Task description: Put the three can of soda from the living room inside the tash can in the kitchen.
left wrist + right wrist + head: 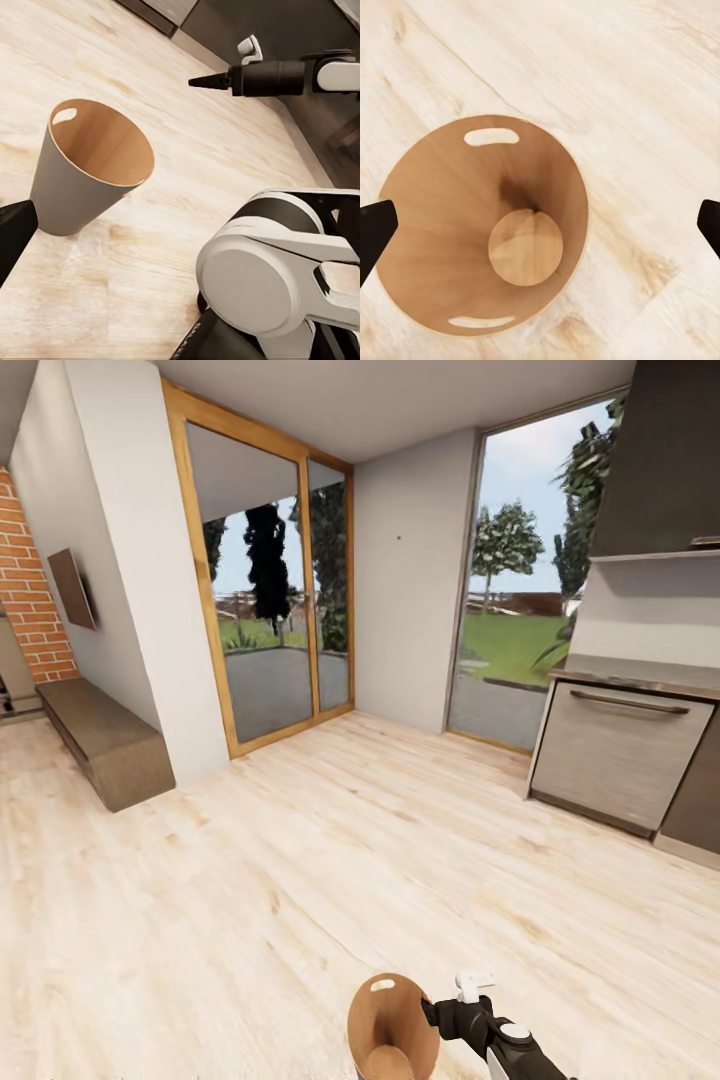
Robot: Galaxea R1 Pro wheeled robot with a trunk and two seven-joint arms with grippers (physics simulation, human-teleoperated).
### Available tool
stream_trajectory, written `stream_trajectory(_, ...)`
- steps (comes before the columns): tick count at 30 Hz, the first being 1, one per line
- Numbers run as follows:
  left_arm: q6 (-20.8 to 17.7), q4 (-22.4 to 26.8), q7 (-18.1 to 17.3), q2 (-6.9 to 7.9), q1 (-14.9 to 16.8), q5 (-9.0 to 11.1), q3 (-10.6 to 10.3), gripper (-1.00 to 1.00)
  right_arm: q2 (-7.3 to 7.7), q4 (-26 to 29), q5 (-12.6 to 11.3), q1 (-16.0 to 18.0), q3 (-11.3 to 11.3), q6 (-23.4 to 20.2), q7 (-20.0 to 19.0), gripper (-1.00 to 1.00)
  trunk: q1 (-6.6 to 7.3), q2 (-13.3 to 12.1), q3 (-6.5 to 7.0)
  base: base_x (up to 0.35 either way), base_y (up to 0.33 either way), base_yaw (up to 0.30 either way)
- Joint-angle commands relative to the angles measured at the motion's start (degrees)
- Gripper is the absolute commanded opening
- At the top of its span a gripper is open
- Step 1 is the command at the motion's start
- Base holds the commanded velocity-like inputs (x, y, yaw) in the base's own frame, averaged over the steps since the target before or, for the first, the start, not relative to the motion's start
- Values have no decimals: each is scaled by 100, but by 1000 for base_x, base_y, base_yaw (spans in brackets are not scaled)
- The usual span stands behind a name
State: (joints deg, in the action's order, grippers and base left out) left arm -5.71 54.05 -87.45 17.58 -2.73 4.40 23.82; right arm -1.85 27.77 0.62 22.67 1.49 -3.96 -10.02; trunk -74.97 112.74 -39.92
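The tash can (392,1028) is at the bottom of the head view: a tapered bin, glossy brown inside and pale grey outside, with two handle slots. The wood floor lies around it. My right gripper (432,1012) is beside its rim. In the right wrist view this gripper (542,229) looks straight down into the tash can (450,225), open, with its fingers spread wider than the rim. Nothing lies inside the bin. One dark left finger (13,229) is close to the outer wall of the tash can (75,187); contact is unclear. The three can of soda are out of view.
Pale wood floor (300,860) stretches ahead. Wood-framed glass doors (270,590) stand at the back, a tall window (515,580) to their right. A steel-fronted kitchen unit (620,755) is on the right. A low wooden bench (105,740), a wall screen (72,588) and brick (25,590) are on the left.
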Motion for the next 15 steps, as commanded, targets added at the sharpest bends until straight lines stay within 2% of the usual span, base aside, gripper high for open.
stream_trajectory(1,0,0,2,0,0,0,0,100,0,0,0,0,0,0,0,100,-23,42,-28,0,0,0)
stream_trajectory(15,0,0,2,0,0,0,0,100,0,0,1,0,0,0,0,100,-330,603,-409,0,0,0)
